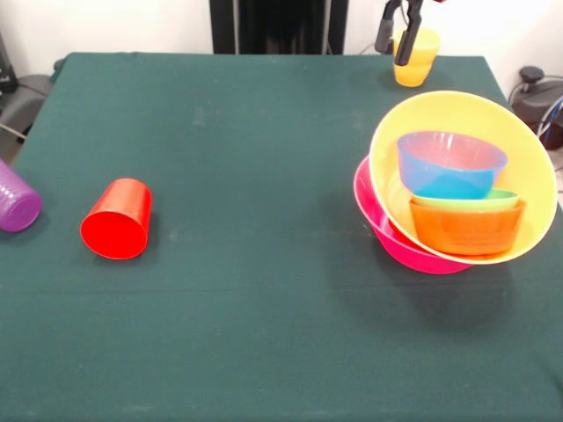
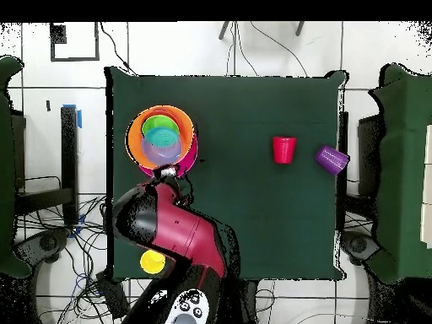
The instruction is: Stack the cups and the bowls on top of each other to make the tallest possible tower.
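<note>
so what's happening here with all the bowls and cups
A red and black robot arm is building a stack on the green table. Its gripper is open, high above the table; it isn't gripping the yellow cup near the table's edge. The tower so far is a tilted nest: pink bowl and yellow-orange bowl outside, smaller ones inside. The red cup and purple cup lie on their sides, apart.

A dark green tablecloth (image 1: 264, 334) covers the table (white tiled floor (image 2: 278, 46) around it).
</note>
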Robot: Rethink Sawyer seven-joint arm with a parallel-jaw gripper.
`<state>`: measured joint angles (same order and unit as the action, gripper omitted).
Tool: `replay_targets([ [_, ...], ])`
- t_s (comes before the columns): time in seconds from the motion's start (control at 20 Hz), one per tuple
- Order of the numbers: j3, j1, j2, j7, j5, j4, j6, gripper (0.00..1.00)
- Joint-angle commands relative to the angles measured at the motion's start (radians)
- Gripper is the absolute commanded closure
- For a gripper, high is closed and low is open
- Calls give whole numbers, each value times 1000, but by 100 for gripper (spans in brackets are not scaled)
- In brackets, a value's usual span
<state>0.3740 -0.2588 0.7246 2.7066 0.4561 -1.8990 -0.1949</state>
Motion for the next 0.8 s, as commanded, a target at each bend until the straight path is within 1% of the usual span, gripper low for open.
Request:
replay_targets([
  [0.05, -139, 23, 14, 159, 8, -143, 78, 0],
  [0.2, -150, 34, 32, 159, 4, -181, 93, 0],
  [0.45, -199, 64, 46, 177, -5, -249, 163, 0],
  [0.55, -185, 49, 38, 181, -7, -250, 182, 0],
  [0.7, -207, 65, 44, 181, -8, -274, 202, 0],
  [0.8, -208, 62, 39, 181, -3, -278, 210, 0],
])
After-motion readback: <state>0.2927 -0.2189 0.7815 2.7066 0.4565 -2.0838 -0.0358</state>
